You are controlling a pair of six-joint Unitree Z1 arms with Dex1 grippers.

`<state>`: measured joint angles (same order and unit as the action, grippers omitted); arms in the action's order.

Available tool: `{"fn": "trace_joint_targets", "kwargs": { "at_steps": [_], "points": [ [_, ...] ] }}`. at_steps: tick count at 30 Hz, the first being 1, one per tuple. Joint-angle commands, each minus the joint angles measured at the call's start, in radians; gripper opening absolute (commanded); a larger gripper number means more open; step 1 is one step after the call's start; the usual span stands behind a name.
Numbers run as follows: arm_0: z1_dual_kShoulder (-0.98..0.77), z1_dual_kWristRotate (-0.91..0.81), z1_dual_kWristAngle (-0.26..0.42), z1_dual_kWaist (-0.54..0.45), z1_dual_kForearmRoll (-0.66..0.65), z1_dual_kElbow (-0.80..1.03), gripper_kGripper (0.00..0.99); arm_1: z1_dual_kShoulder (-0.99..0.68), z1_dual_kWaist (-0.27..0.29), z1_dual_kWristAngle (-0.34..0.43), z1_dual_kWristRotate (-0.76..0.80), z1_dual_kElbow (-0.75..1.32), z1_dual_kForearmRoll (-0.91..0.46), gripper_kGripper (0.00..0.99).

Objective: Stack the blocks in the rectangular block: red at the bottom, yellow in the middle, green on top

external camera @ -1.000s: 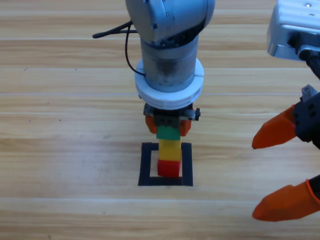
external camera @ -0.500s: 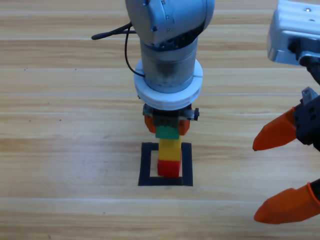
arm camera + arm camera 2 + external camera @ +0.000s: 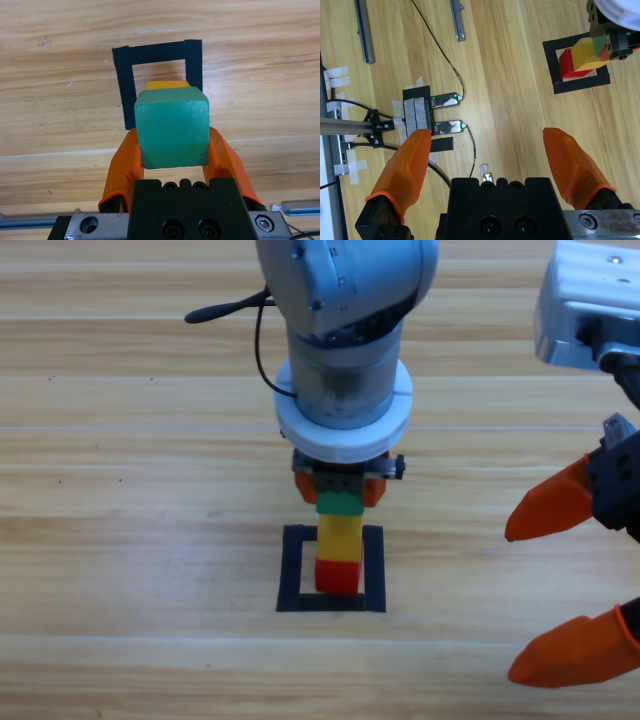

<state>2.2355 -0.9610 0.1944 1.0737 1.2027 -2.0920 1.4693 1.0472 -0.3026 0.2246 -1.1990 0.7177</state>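
Left claw pinches green atop yellow; right claw spread over wooden table.

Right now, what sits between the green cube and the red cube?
The yellow cube: in the high view it stands on the red cube inside the tape square, with the green cube above it, held in the left gripper.

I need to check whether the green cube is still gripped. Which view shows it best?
The left wrist view: the green cube shows large at its centre, clamped between the left gripper jaws above the yellow cube. The high view shows only one green face under the wrist; the right wrist view shows a sliver.
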Motion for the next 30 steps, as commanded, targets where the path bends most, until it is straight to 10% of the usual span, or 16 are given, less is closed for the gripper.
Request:
{"fn": "trace_joint_targets", "kwargs": {
  "at_steps": [1,30],
  "points": [
    [-0.028,-0.019,0.020,0.034,-0.022,0.032,0.040,-0.003,0.031,0.002,0.004,0.032,-0.018,0.989],
    [-0.065,0.001,0.010,0.037,-0.146,0.179,0.043,-0.004,0.031,-0.001,0.005,0.033,-0.018,0.989]
  ]
}}
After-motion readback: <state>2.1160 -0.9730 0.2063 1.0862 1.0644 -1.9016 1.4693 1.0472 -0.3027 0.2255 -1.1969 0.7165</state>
